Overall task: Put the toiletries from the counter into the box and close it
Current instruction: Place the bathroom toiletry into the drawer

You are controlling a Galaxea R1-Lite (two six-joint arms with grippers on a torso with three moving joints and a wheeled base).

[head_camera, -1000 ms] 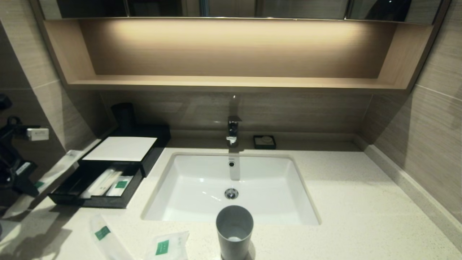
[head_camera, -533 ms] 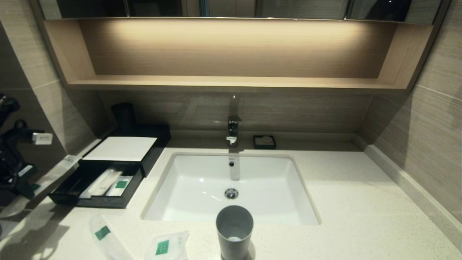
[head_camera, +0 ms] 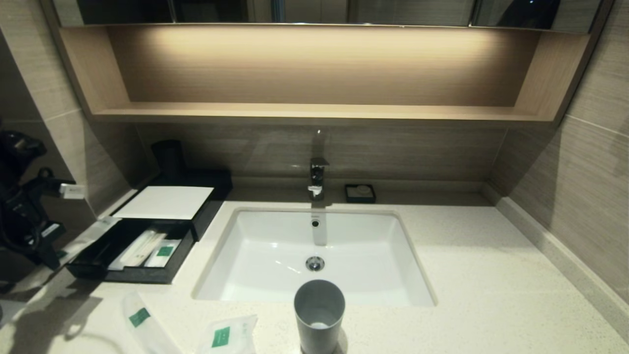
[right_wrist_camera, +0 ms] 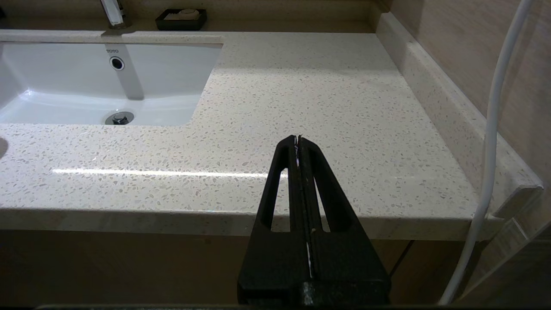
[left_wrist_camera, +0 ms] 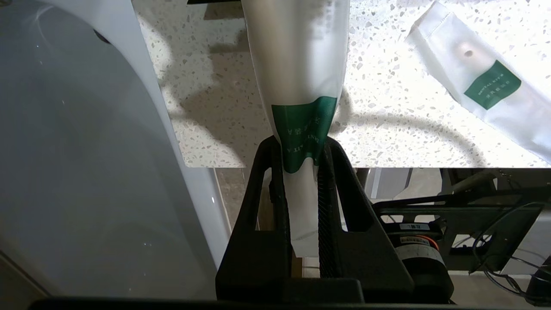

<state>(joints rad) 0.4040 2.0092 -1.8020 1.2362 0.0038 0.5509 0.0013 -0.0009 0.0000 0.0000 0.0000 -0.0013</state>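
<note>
- "TOTO" stands on the back wall of the sink [right_wrist_camera: 107, 77], above the overflow hole.
- "DENTAL KIT" stands on the green label of the packet [left_wrist_camera: 478, 82] lying on the counter.

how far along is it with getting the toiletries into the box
Partly done. The box's drawer stands pulled out with packets already lying inside. In hand: the left gripper is shut on a long packet, beside the box. Left: a narrow packet and a squarish packet lie on the counter, and the drawer needs closing. The right gripper is parked, shut.
</note>
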